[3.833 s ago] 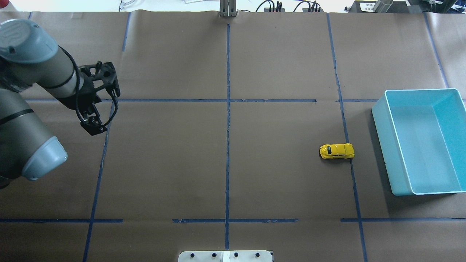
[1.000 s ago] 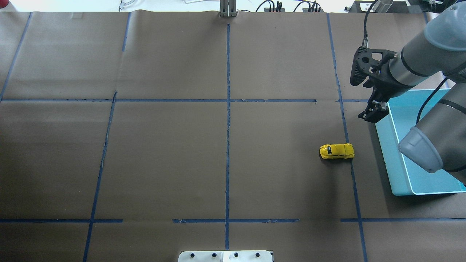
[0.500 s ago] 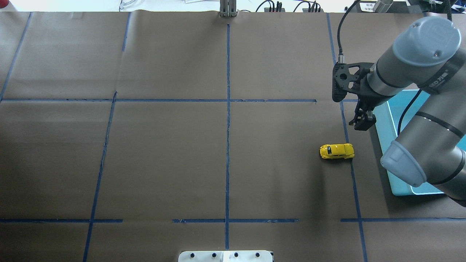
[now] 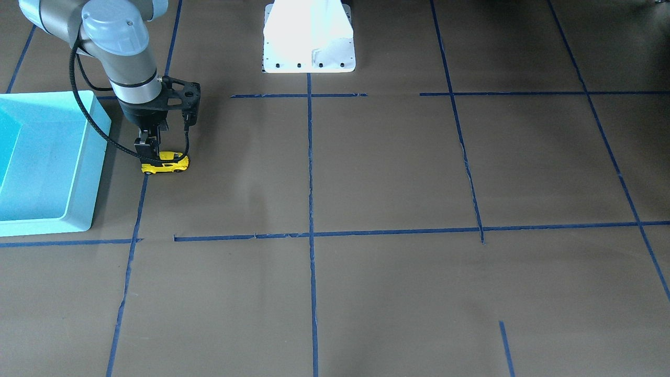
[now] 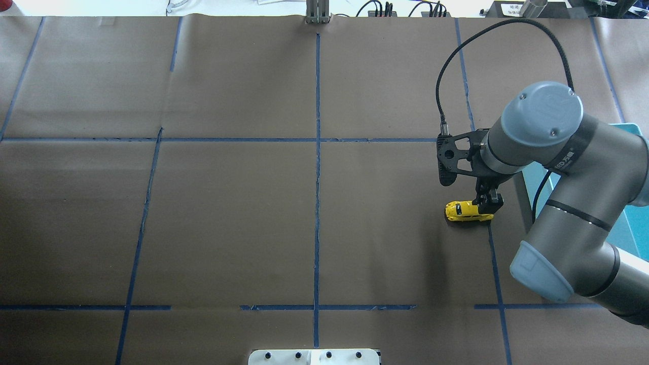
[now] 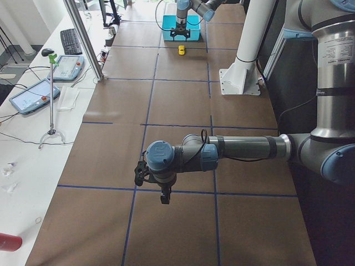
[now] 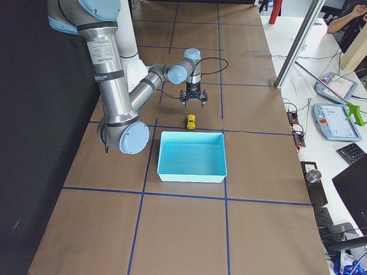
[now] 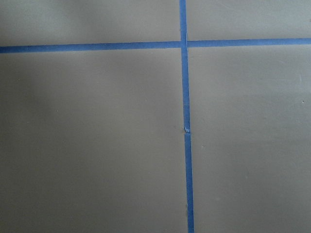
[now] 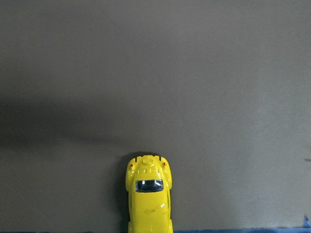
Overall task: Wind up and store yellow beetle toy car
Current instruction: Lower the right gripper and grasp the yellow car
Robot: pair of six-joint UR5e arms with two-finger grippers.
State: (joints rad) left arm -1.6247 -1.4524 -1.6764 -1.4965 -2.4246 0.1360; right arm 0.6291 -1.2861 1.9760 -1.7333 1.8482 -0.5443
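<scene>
The yellow beetle toy car [image 5: 464,211] stands on its wheels on the brown table, just left of the light blue bin [image 5: 631,220]. It also shows in the front view [image 4: 167,163] and at the bottom of the right wrist view [image 9: 148,194]. My right gripper [image 5: 489,203] is low over the car's bin-side end [image 4: 148,153], its jaws wide open; the car rests on the table. My left gripper [image 6: 165,198] hangs over bare table far from the car; I cannot tell whether it is open or shut.
The bin [image 4: 97,157] is partly hidden under my right arm in the overhead view. Blue tape lines [image 5: 317,203] cross the brown paper. The white robot base [image 4: 309,39] stands at the table's near edge. Desks with devices [image 7: 335,120] lie beyond the far edge.
My right arm has swung in from over the bin and come down over the car's end. The car has not moved. The left arm left the overhead view earlier.
</scene>
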